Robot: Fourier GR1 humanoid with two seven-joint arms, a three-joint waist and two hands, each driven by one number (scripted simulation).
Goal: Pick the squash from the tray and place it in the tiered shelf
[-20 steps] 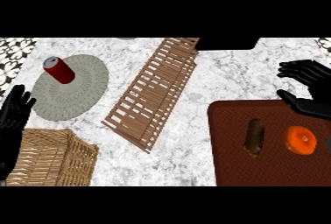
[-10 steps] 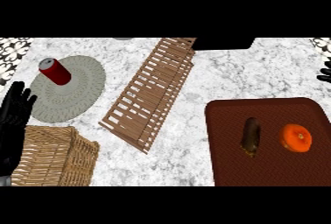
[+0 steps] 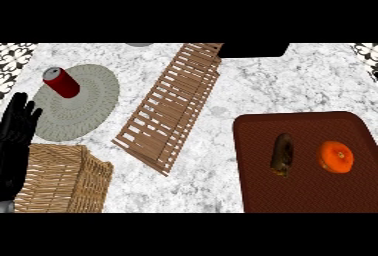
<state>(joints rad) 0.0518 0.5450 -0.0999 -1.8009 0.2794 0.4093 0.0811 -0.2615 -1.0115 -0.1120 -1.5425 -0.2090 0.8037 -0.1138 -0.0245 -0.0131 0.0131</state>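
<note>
A white, grey-veined marble counter (image 3: 288, 80) fills the view, and on it, far to the right of the only fingers in sight, a dark brown rectangular tray (image 3: 310, 195) is seen. A slatted wooden tiered shelf (image 3: 173, 105) is laid slantwise across the middle, between those fingers and the tray, its long side running from the upper right down toward the lower left. A round grey-green woven mat (image 3: 85, 107) lies just right of the fingertips, with a red cylindrical can (image 3: 62, 83) stood on it, above and right of them. A woven wicker basket (image 3: 63, 180) is set directly beside the palm, at its right. The black left hand (image 3: 16, 137) is shown at the left edge, fingers (image 3: 22, 107) straight and spread upward, resting and holding nothing. The right hand is not in view, so nothing can be said of its fingers. The dark, elongated brown-green squash (image 3: 281, 154) lies on the tray, well apart from the left fingers across shelf and counter, its long axis pointing roughly away from the robot. A round orange fruit (image 3: 336, 156) is seen near it, at its right. The squash is judged untouched and the pick not yet begun; since it lies on the right, the right hand is judged the nearer one for the reach.
</note>
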